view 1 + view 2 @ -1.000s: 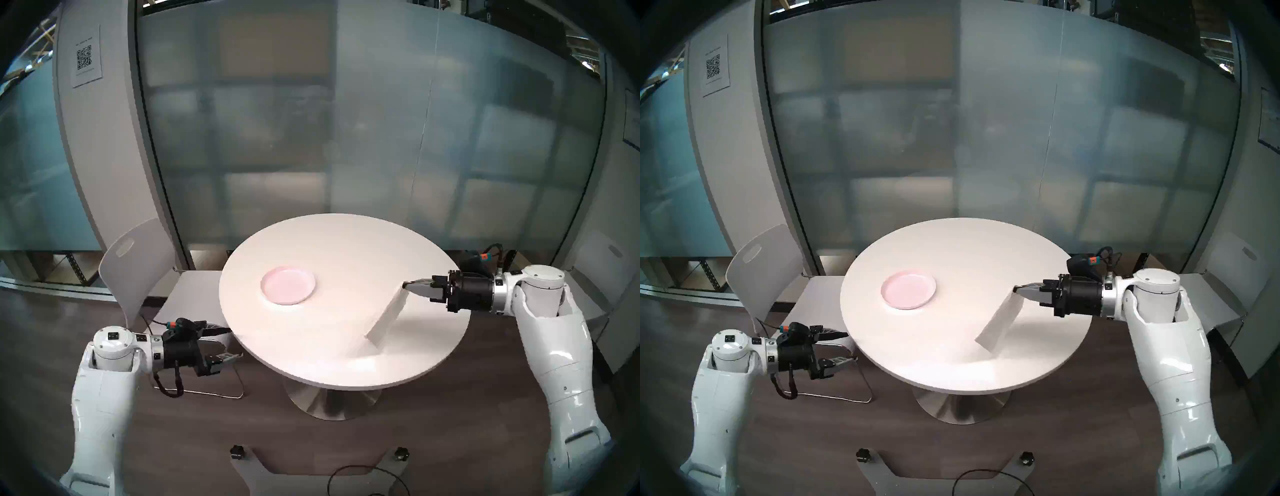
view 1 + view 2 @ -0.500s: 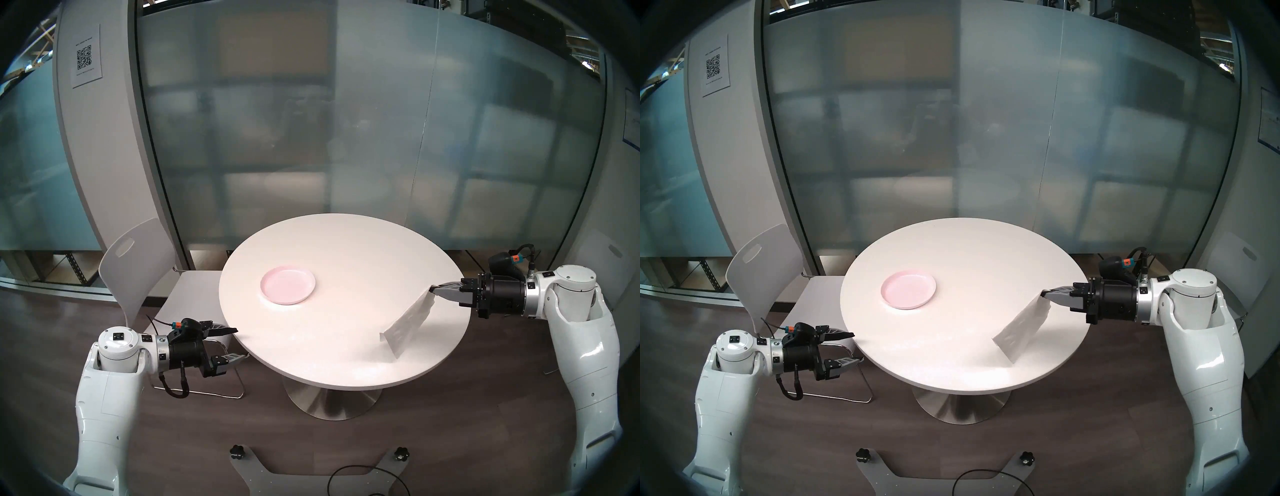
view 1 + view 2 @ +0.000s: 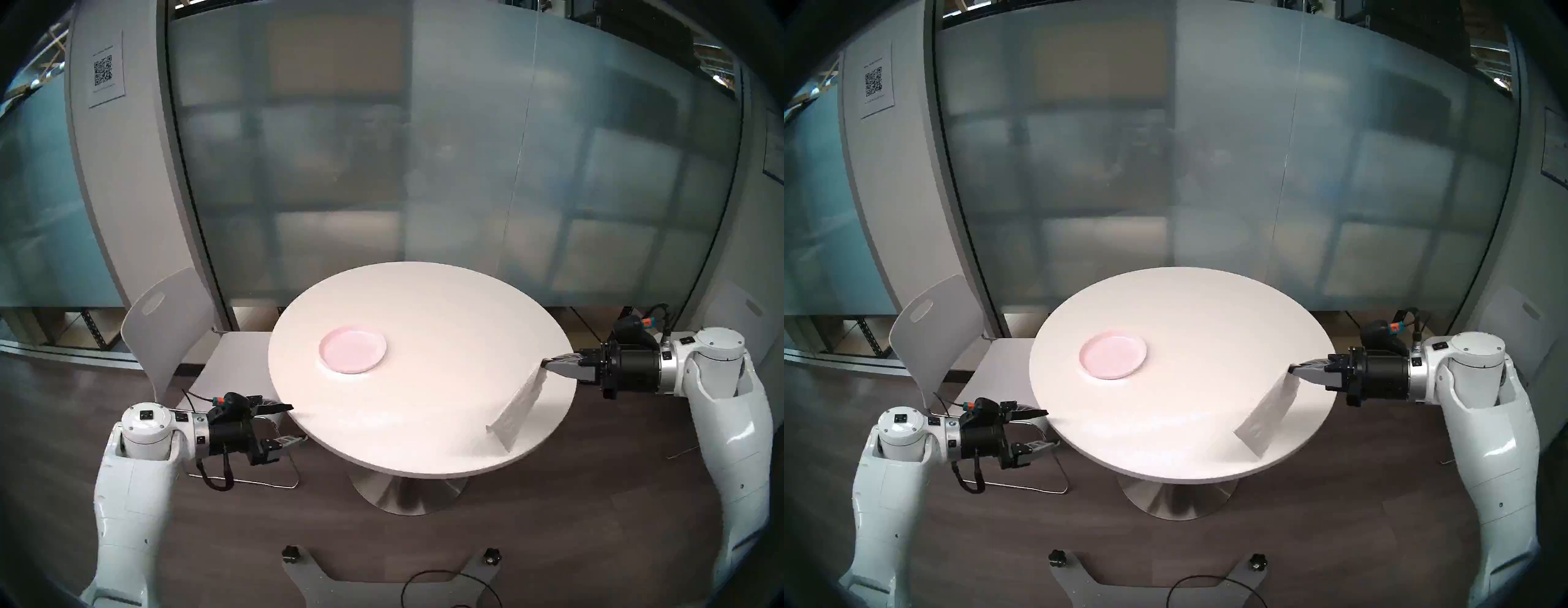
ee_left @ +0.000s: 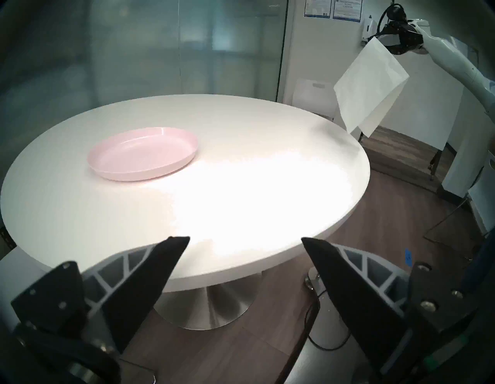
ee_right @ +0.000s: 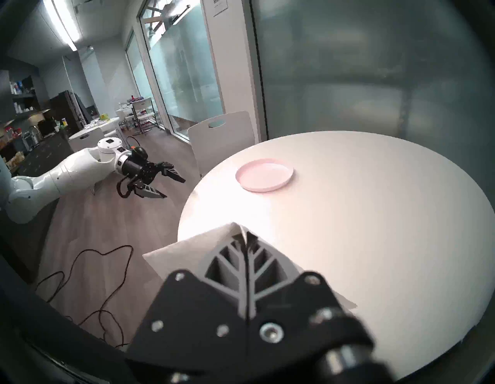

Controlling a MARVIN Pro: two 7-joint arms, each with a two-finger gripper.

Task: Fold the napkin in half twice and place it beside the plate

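The plate is pale pink, round, shallow-rimmed, and holds nothing. It rests on the round white table, left of the table's centre.

A white chair stands off the table's left edge. A dark cable lies on the wood floor in front of the table's pedestal. Nothing lies on the table between the plate and the right edge.

The napkin is a thin white sheet, limp, with a faint embossed texture. It hangs by one corner above the table's right edge, clear of the tabletop.

The right gripper is clamped on that corner. The left gripper, jaws spread wide and holding nothing, hovers just off the table's left edge.
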